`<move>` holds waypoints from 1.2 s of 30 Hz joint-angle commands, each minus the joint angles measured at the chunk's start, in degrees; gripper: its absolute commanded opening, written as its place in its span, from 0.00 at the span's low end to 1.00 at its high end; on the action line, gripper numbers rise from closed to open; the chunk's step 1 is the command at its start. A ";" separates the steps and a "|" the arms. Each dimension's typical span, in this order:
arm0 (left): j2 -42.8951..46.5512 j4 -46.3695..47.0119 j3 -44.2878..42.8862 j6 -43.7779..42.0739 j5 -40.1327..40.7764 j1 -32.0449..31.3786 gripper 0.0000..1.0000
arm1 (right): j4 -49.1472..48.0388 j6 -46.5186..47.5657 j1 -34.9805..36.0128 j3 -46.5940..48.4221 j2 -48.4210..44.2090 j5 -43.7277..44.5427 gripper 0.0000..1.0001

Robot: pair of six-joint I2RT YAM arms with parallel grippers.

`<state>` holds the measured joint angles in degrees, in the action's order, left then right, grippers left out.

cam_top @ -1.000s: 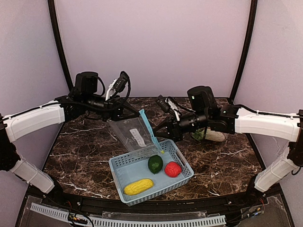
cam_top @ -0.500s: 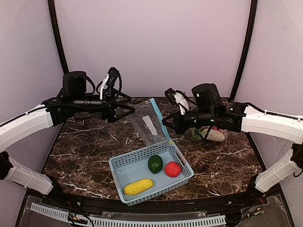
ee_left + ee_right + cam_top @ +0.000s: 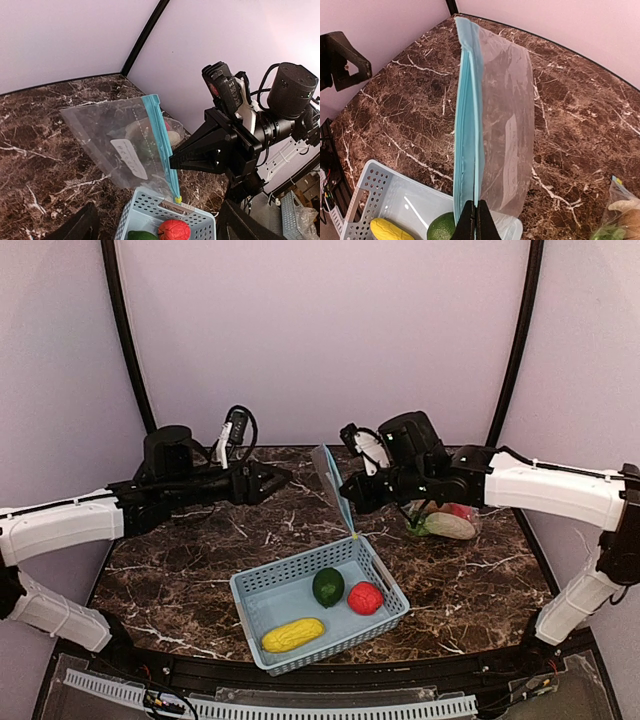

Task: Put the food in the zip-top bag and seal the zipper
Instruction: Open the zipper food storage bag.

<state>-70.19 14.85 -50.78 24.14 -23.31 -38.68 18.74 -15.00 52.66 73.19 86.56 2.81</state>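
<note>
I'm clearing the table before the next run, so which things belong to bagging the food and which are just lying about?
For the job: zip-top bag, held by the right gripper; yellow corn; dark green fruit; red fruit.
Lying about: light blue basket they lie in; second clear bag of produce on the table's right side.

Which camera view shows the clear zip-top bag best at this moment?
The left wrist view: the zip-top bag faces it broadside, white label and blue zipper both plain. The top external view sees it nearly edge-on, a thin sliver. The right wrist view looks along the zipper from the right gripper pinching it.
</note>
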 commanded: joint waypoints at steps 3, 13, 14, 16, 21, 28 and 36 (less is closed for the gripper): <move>-4.20 11.64 2.51 11.97 1.97 -1.92 0.83 | -4.30 -3.58 2.01 0.91 3.84 -4.83 0.00; -9.96 14.34 2.47 14.92 2.68 -2.14 0.83 | -5.12 -4.51 3.12 1.78 6.11 -5.88 0.00; -10.53 14.40 2.42 15.07 2.76 -2.18 0.82 | -5.20 -4.51 3.14 1.86 6.22 -5.96 0.00; -11.24 14.17 2.11 15.00 3.19 -2.19 0.82 | -5.13 -4.51 3.26 2.03 6.38 -5.85 0.00; -12.75 11.41 0.34 13.88 4.96 -2.70 0.80 | -5.07 -4.77 3.44 2.17 6.64 -5.06 0.00; -15.04 6.63 -2.71 11.94 7.65 -3.65 0.79 | -2.96 -4.62 3.98 3.57 7.89 -3.05 0.00; -16.00 5.82 -2.61 11.38 9.43 -4.22 0.76 | -1.88 -5.18 4.13 4.07 7.92 -0.62 0.00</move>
<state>-86.21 22.70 -52.49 36.69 -15.55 -42.37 16.78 -19.22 56.27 75.44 93.91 -0.12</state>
